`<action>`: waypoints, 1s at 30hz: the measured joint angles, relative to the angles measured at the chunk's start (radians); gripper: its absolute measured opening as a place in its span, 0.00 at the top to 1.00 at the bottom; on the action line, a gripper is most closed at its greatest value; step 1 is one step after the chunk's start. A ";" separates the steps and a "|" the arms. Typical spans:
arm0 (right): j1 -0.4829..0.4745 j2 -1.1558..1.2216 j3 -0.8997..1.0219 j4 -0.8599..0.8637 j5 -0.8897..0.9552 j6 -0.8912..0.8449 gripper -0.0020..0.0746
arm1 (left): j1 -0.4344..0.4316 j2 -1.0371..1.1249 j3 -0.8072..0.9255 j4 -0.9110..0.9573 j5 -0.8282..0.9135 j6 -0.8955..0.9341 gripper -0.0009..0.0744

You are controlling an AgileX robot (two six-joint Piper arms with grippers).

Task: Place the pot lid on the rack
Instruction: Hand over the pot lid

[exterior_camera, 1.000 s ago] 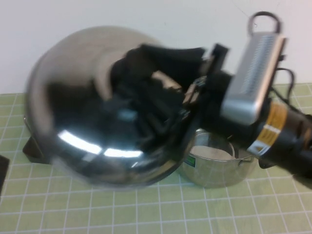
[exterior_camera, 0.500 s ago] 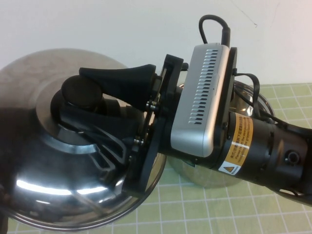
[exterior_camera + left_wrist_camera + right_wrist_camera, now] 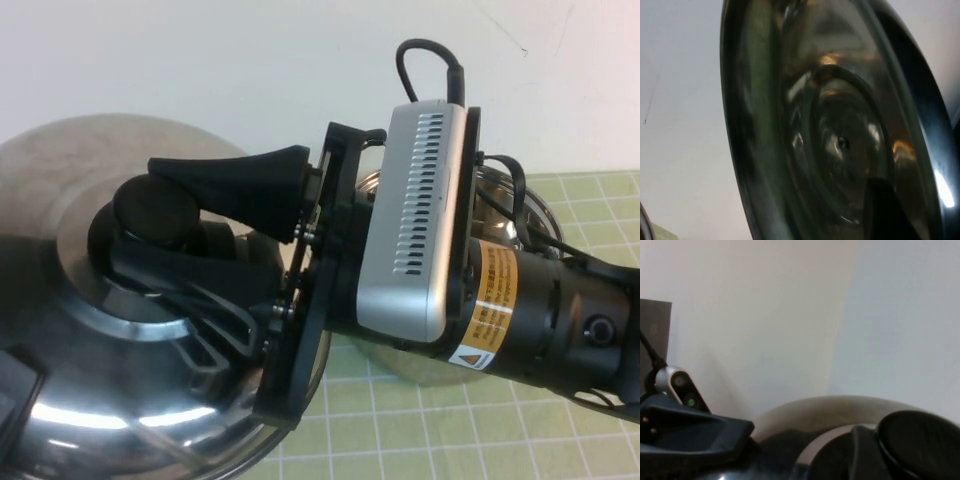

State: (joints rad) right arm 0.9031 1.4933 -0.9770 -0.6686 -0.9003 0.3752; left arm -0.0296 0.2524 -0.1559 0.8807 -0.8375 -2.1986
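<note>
Lid point(image 3: 90, 300) hangs tilted from my right gripper point(image 3: 165, 225), clamped on its black knob point(image 3: 152, 208); rack unseen, left gripper closing.

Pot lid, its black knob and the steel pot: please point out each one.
pot lid point(image 3: 70, 210): high view, on its shiny dome.
black knob point(image 3: 155, 208): high view, on its top, between the right gripper point(image 3: 165, 225) fingers.
steel pot point(image 3: 505, 205): high view, on its rim.
</note>
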 joint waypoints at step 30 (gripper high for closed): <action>0.000 -0.142 -0.076 -0.030 0.038 -0.037 0.58 | 0.000 0.235 -0.353 0.761 0.002 -0.165 0.91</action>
State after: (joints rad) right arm 0.9031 1.3516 -1.0535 -0.6984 -0.8624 0.3380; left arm -0.0296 0.4878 -0.5085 1.6419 -0.8352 -2.3640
